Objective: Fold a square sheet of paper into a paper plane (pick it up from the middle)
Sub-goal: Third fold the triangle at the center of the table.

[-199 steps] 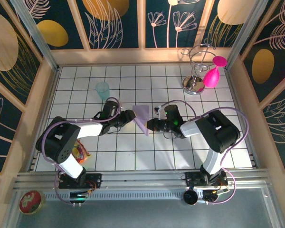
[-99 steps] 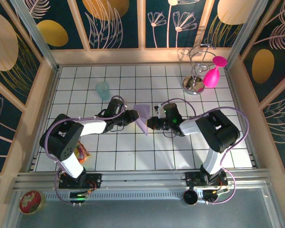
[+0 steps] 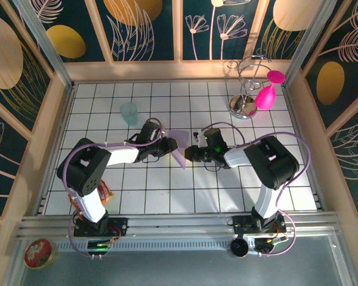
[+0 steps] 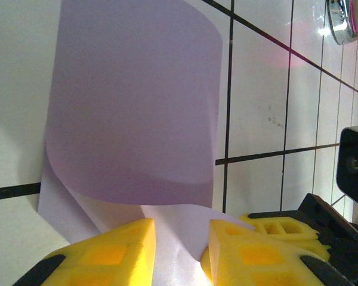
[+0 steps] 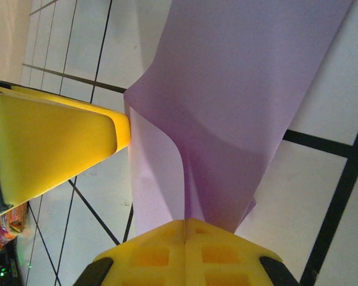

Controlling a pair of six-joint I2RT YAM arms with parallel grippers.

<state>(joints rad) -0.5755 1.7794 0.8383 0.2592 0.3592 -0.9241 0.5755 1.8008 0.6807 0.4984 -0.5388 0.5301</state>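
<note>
The pale lilac square sheet of paper [image 3: 179, 140] is being held curled above the middle of the white tiled surface [image 3: 167, 190]. It is being clamped from 3 o'clock by the right tool [image 3: 189, 154], jaws together. The left tool [image 3: 169, 145], at 9 o'clock, is being positioned with jaws apart around an edge. By appearance, only early folding is being done; most creases are being awaited.

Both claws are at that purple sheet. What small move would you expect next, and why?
Probably the left gripper closes on the square sheet of paper: its jaws stand apart with the sheet's curled edge between them, while the right gripper pinches the sheet shut.
</note>
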